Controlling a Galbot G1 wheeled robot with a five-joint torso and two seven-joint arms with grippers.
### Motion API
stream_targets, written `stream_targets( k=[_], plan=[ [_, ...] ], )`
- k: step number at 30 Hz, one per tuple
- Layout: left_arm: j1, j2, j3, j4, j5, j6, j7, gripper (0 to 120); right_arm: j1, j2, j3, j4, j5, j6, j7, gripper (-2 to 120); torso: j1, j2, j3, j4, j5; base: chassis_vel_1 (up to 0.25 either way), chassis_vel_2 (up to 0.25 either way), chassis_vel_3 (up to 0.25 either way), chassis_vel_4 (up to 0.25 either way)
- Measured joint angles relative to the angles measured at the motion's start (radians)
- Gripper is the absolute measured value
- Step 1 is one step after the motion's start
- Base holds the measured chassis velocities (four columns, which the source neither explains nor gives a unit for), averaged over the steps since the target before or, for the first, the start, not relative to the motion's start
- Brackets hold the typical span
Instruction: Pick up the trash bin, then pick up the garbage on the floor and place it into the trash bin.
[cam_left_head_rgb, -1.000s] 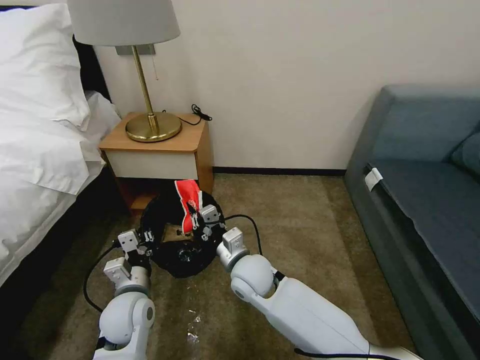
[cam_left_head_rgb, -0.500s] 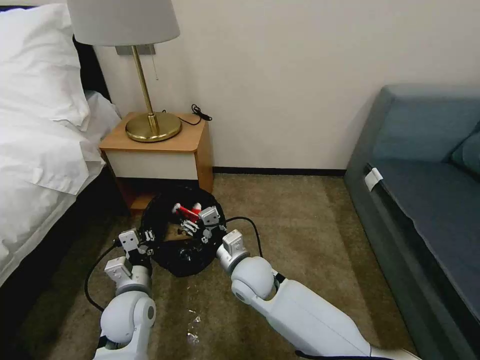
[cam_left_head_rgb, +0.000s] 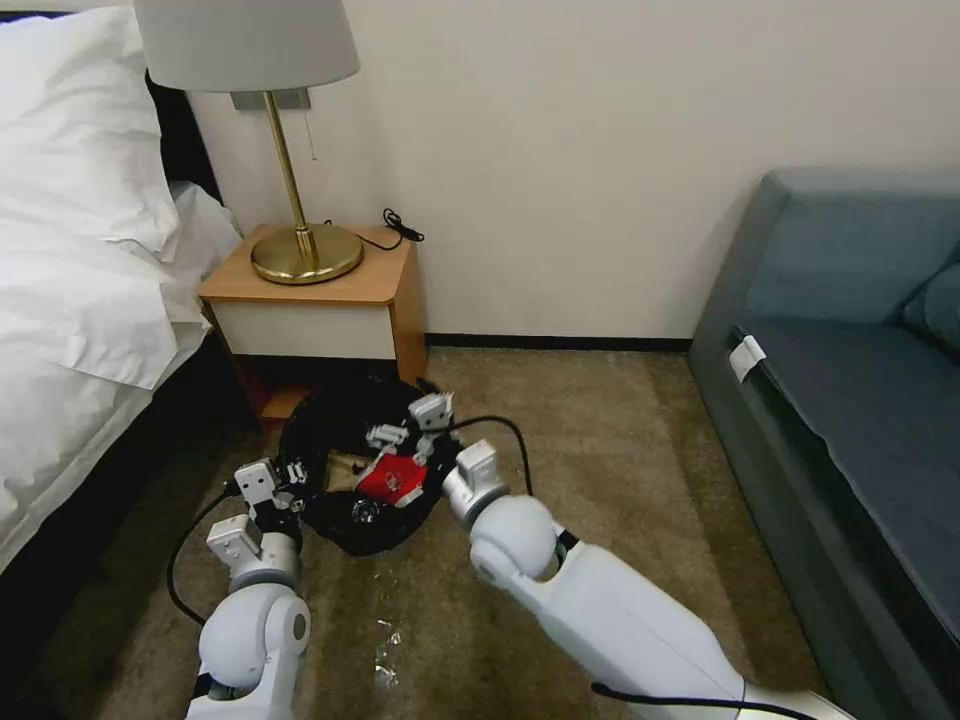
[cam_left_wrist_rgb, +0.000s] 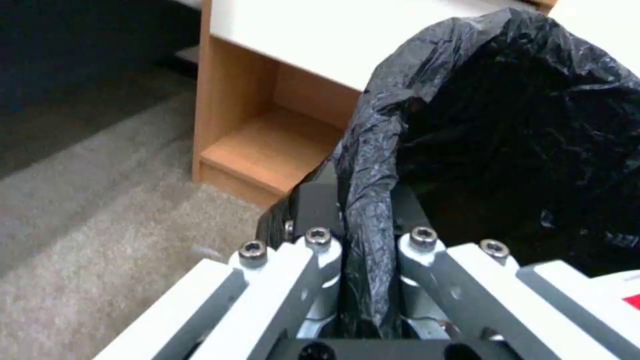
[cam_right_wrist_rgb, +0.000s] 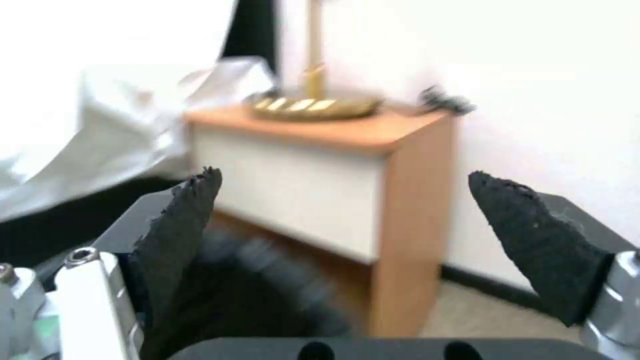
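**Bin held, red packet inside – floor check still to do**

Your left gripper (cam_left_wrist_rgb: 363, 260) is clamped on the black-bagged rim of the trash bin (cam_left_head_rgb: 345, 440), holding it tilted above the carpet beside the nightstand (cam_left_head_rgb: 320, 300). Your right gripper (cam_right_wrist_rgb: 353, 240) hangs over the bin's mouth with its fingers spread and empty – the red snack packet (cam_left_head_rgb: 392, 478) lies inside on the liner. I judge that piece delivered. Other garbage is visible on the carpet; a clear film scrap (cam_left_head_rgb: 385, 660) lies near your base.
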Motion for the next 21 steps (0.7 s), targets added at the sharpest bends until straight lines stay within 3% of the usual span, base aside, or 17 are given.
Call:
stream_targets(
  k=[5, 11, 13, 18, 21],
  plan=[
    [-0.023, -0.002, 0.002, 0.030, -0.119, 0.037, -0.078, 4, -0.043, -0.021, 0.155, 0.036, 0.008, -0.001, -0.010, 96, 0.000, 0.000, 0.000, -0.0001, 0.0001, 0.000, 0.000, 0.000, 0.000],
    [-0.046, -0.003, 0.002, 0.055, -0.191, 0.055, -0.110, 4, -0.101, -0.038, 0.252, 0.067, 0.007, -0.001, -0.022, 96, 0.000, 0.000, 0.000, -0.0002, 0.0002, 0.000, 0.000, 0.000, 0.000],
    [-0.087, -0.003, 0.001, 0.094, -0.284, 0.070, -0.135, 4, -0.185, -0.063, 0.351, 0.111, 0.006, 0.001, -0.036, 96, 0.000, 0.000, 0.000, -0.0004, 0.0000, 0.000, 0.000, 0.000, 0.000],
    [-0.137, -0.005, 0.011, 0.146, -0.377, 0.086, -0.162, 4, -0.291, -0.099, 0.467, 0.155, -0.009, 0.018, -0.066, 96, 0.000, 0.000, 0.000, -0.0004, 0.0002, 0.000, 0.000, 0.000, 0.000],
    [-0.146, -0.010, 0.015, 0.169, -0.383, 0.086, -0.166, 4, -0.331, -0.104, 0.512, 0.168, -0.014, 0.027, -0.073, 96, 0.000, 0.000, 0.000, -0.0003, 0.0000, 0.000, 0.000, 0.000, 0.000]
  ],
)
